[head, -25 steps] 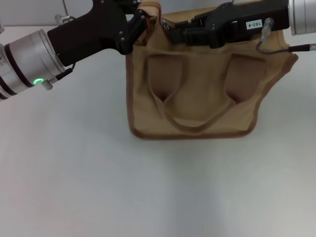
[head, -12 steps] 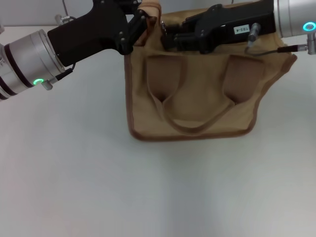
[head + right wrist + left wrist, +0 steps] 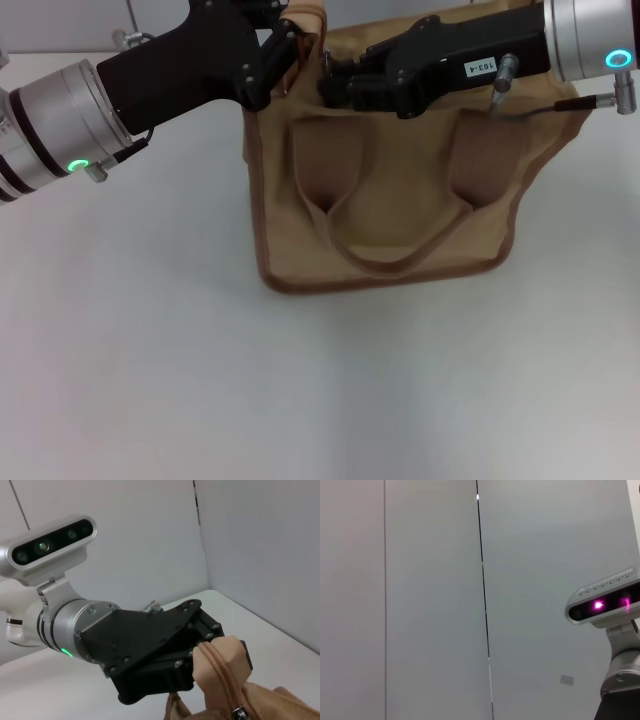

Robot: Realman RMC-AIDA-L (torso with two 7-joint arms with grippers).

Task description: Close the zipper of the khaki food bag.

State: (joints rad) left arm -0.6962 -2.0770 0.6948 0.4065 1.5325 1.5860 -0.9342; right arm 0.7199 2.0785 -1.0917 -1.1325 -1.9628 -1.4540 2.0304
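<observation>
— Where do we stand?

— The khaki food bag [image 3: 385,190] sits upright on the white tabletop [image 3: 200,380], toward its far side, front pocket and loop handle facing us. Our left gripper [image 3: 290,45] is at the bag's far-left top corner. In the right wrist view its jaws are clamped on a fold of tan fabric there — that is our anchor.

— And the right?

— The right gripper [image 3: 335,85] reaches in along the top edge, its tip close to the left one. Whether its jaws are closed on anything we cannot tell; the fingertips are lost against the dark body. The zipper [image 3: 227,680] runs up to the held corner, with a small silver piece [image 3: 240,713] low in the right wrist view — likely the slider, though we cannot be sure.

— So how do we finish well?

— We judge the run hardly begun. We should hold the corner taut and steady with the left, draw the right straight along the zipper line rather than upward, and ease off near the end so the bag does not tip or drag.
</observation>
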